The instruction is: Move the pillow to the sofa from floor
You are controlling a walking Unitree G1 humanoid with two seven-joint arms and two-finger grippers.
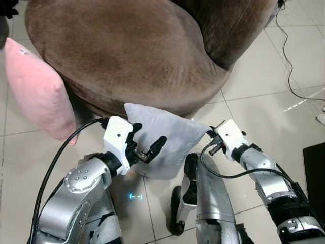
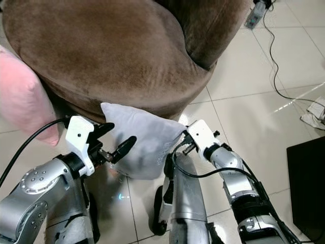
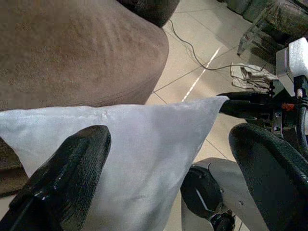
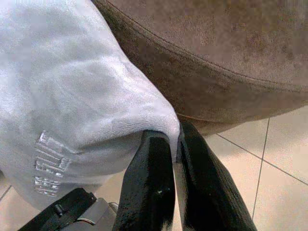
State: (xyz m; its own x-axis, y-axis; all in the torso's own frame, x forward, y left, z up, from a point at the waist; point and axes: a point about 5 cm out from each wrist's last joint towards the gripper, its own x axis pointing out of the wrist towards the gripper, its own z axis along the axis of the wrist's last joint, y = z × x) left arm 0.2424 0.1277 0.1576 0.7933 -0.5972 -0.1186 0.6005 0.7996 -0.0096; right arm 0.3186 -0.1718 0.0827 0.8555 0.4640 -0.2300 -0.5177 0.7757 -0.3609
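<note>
A light grey pillow (image 1: 167, 140) hangs off the floor just in front of the brown sofa's (image 1: 132, 51) rounded seat edge. My right gripper (image 1: 210, 134) is shut on the pillow's right corner; the right wrist view shows the fabric (image 4: 72, 86) pinched between the two black fingers (image 4: 149, 183). My left gripper (image 1: 146, 138) is at the pillow's left side with its fingers spread wide, one over the front face and one at the edge. From the left wrist, the pillow (image 3: 134, 144) lies between and beyond both fingers (image 3: 62, 183).
A pink pillow (image 1: 38, 91) leans against the sofa's left side. A black cable (image 1: 289, 61) runs over the tiles at right, with a white cloth (image 2: 315, 114) and a black object (image 2: 307, 188) farther right. My own legs (image 1: 203, 203) stand below the pillow.
</note>
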